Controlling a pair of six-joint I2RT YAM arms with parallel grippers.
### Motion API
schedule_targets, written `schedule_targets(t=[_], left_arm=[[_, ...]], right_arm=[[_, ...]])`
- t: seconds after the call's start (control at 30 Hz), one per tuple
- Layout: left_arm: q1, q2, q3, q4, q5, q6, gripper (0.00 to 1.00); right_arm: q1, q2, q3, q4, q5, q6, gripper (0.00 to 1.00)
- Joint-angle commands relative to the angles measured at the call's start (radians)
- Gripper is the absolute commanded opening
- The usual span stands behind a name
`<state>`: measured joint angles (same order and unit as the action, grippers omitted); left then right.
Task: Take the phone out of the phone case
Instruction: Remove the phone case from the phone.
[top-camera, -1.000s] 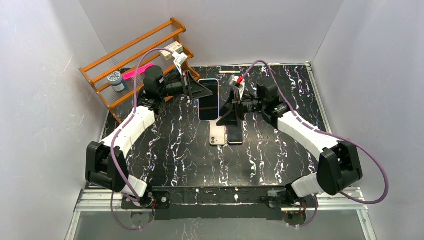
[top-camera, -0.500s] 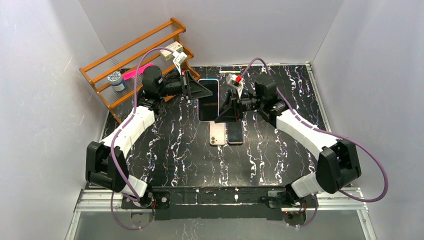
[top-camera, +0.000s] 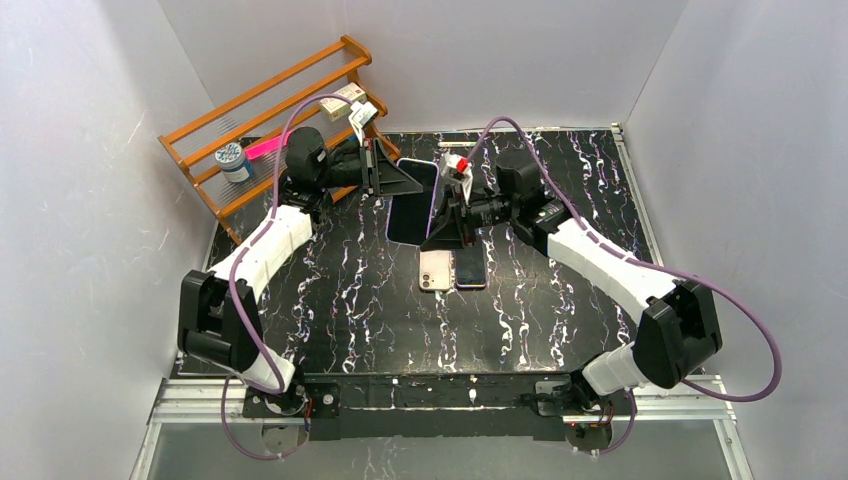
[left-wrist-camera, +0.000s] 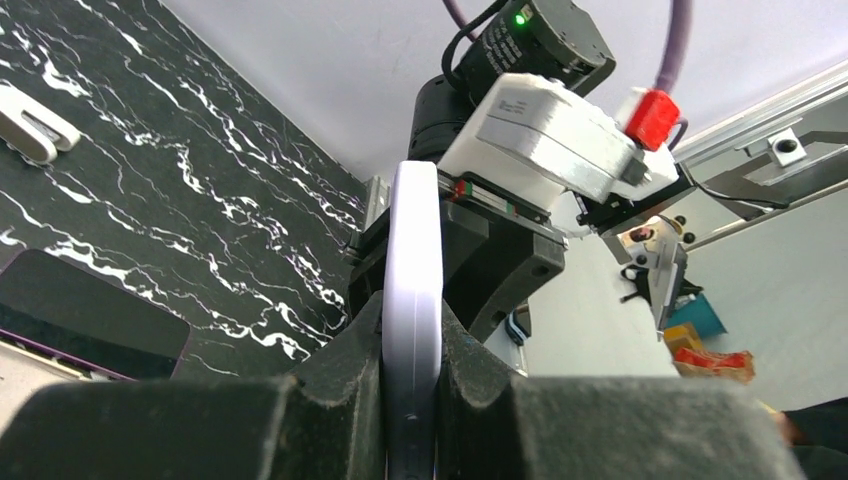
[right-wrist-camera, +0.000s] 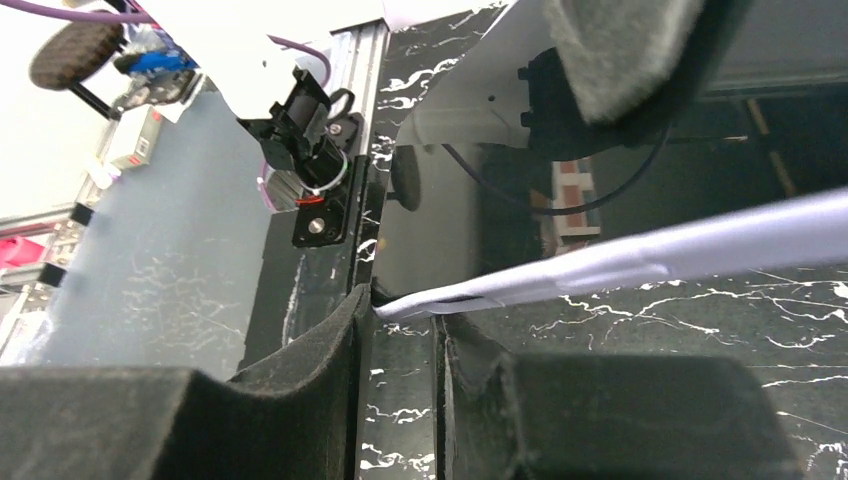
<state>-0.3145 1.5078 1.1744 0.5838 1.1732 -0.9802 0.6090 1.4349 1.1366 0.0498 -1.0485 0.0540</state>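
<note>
The phone (top-camera: 410, 205), dark screen in a pale lavender case (left-wrist-camera: 412, 240), is held in the air over the table's far middle, tilted. My left gripper (top-camera: 412, 183) is shut on the case's upper left part; in the left wrist view the case stands edge-on between the jaws of that gripper (left-wrist-camera: 412, 335). My right gripper (top-camera: 441, 218) is at the phone's right edge. In the right wrist view its jaws (right-wrist-camera: 405, 312) stand narrowly apart with the case's corner (right-wrist-camera: 430, 300) wedged between the tips, and the screen (right-wrist-camera: 450, 230) shows above it.
Two other phones lie side by side on the black marble table, one pale (top-camera: 435, 270), one dark (top-camera: 470, 268). A wooden rack (top-camera: 270, 105) stands at the back left with a small tub (top-camera: 233, 160) and a pink item (top-camera: 262, 147). Grey walls surround the table.
The right gripper has moved left up to the phone's right edge and now touches it. The phone has tilted, its lower end swinging left. The left arm shifted slightly.
</note>
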Motion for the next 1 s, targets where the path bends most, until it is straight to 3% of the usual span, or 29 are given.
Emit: schedule_targets(t=[0.0, 0.4, 0.53, 0.7, 0.97], left_arm=[[-0.022, 0.009, 0.05, 0.043, -0.024, -0.129, 0.0], [-0.028, -0.021, 0.011, 0.084, 0.01, -0.177, 0.0], [-0.028, -0.043, -0.012, 0.1, 0.013, -0.184, 0.0], [-0.028, -0.071, -0.045, 0.129, -0.012, -0.192, 0.0], [-0.028, -0.124, -0.137, 0.189, -0.221, -0.167, 0.0]], right_arm=[[0.082, -0.005, 0.071, -0.029, 0.121, -0.156, 0.01], [0.076, 0.002, 0.027, 0.018, 0.316, -0.191, 0.01], [0.004, 0.009, -0.049, 0.187, 0.323, 0.007, 0.01], [-0.018, 0.015, -0.048, 0.23, 0.346, 0.184, 0.01], [-0.018, -0.076, -0.133, 0.277, 0.395, 0.331, 0.41]])
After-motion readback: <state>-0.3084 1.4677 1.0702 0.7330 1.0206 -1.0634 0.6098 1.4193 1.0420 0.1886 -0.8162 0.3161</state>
